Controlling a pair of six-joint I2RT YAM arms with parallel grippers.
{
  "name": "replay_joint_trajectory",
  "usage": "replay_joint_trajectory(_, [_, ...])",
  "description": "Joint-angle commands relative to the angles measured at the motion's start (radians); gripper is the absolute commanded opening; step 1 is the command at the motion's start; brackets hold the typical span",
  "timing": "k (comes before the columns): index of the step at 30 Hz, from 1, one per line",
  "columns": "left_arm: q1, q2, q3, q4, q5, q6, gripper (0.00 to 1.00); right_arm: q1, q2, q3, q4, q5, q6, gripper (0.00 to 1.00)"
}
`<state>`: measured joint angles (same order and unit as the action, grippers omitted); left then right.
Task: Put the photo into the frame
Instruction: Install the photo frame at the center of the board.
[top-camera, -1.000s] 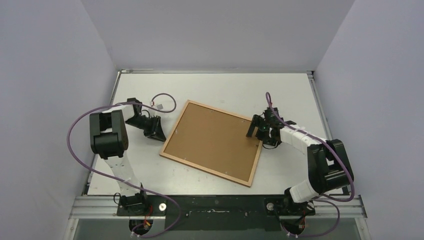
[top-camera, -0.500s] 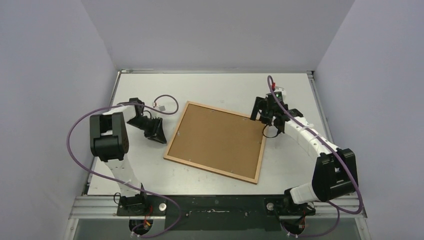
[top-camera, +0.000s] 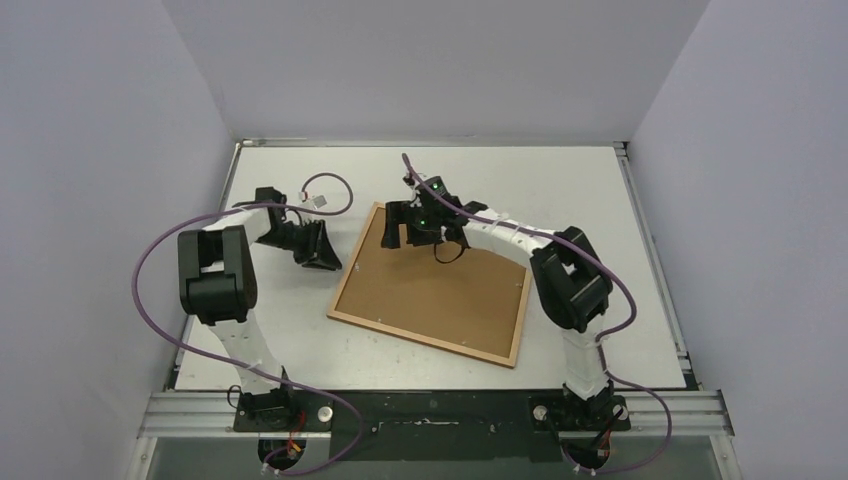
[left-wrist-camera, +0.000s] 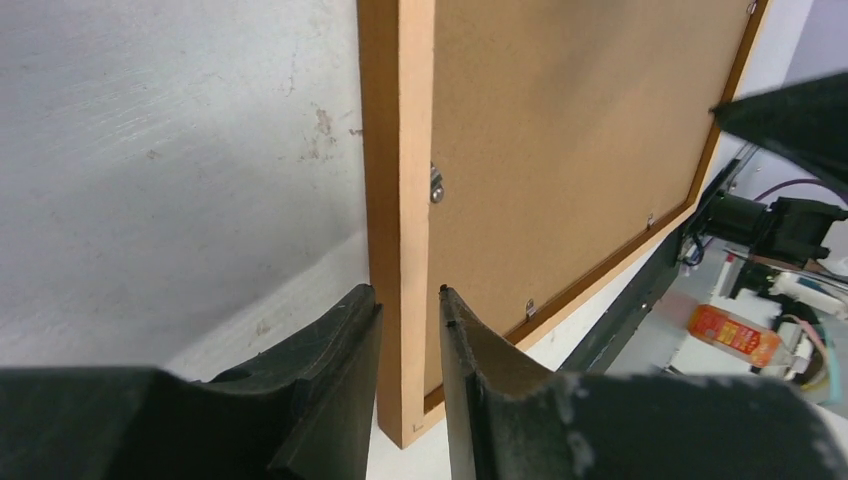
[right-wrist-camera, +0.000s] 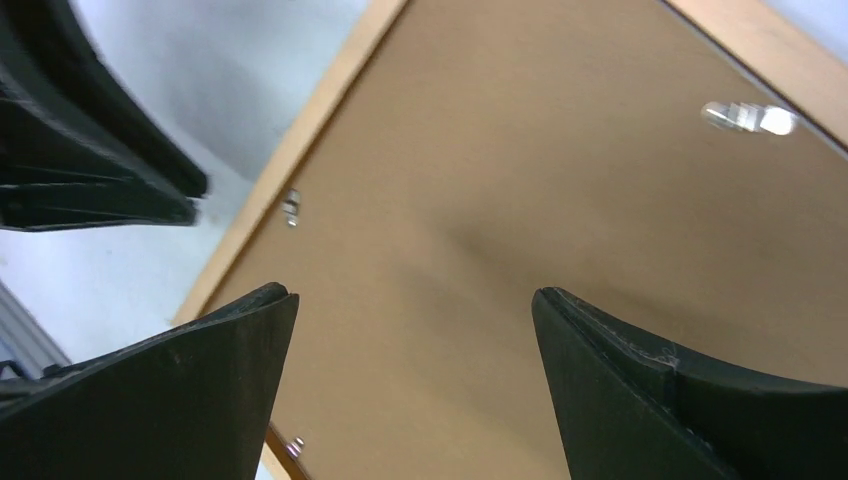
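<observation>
The frame (top-camera: 422, 340) lies back up on the table, filled by a brown fibreboard backing sheet (top-camera: 440, 290). The photo is hidden. My left gripper (top-camera: 333, 265) sits low at the frame's left edge. In the left wrist view its jaws (left-wrist-camera: 407, 291) stand narrowly open astride the wooden rail (left-wrist-camera: 398, 150) by a corner, with a sliver of gap beside one finger. My right gripper (top-camera: 398, 228) hovers over the frame's far left corner. It is wide open above the backing sheet (right-wrist-camera: 500, 200), holding nothing (right-wrist-camera: 412, 295).
Small metal tabs (right-wrist-camera: 745, 118) hold the backing at the rail. A purple cable with a white connector (top-camera: 320, 200) loops behind the left arm. Grey walls close in the white table (top-camera: 300, 340) on three sides. A black base rail (top-camera: 430, 405) runs along the front.
The right arm has swung from the frame's right edge across to its far left corner. The frame turned slightly early on. The left gripper crept toward the rail and its jaws parted a little.
</observation>
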<state>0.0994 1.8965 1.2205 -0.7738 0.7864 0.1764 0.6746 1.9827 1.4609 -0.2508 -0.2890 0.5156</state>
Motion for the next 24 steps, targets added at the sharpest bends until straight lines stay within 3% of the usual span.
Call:
replay_joint_trajectory(1, [-0.001, 0.036, -0.021, 0.098, 0.078, -0.057, 0.27, 0.023, 0.058, 0.099, 0.179, -0.16, 0.06, 0.92])
replay_joint_trajectory(8, [-0.004, 0.061, -0.036, 0.108, 0.05, -0.059, 0.24, 0.051, 0.188, 0.164, 0.333, -0.356, 0.093, 0.92])
replay_joint_trajectory(24, [-0.006, 0.11, -0.053, 0.118, 0.041, -0.048, 0.19, 0.113, 0.282, 0.196, 0.3, -0.378, 0.036, 0.91])
